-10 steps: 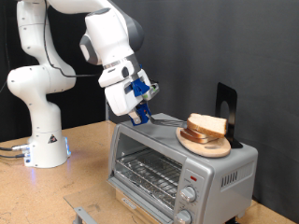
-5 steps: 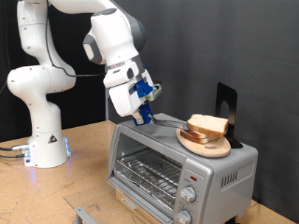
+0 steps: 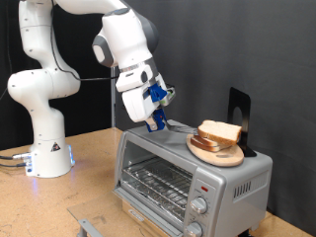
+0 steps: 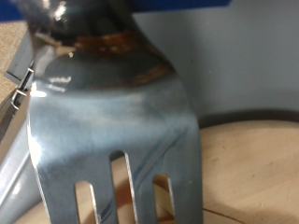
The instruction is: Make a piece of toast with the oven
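The tool (image 3: 155, 120) is hovering above the top of the boxy silver-grey toaster oven (image 3: 188, 170), gripping a shiny metal slotted spatula (image 4: 112, 121), its fingers closed on the handle. The pale square bread slice with tan crust (image 3: 218, 131) is lying on the round wooden plate (image 3: 219, 154), which is sitting on the oven top. The spatula's head is pointing toward the plate.

Exterior faces oven (image 3: 188, 168) front; wrist close on plate (image 4: 252, 168).
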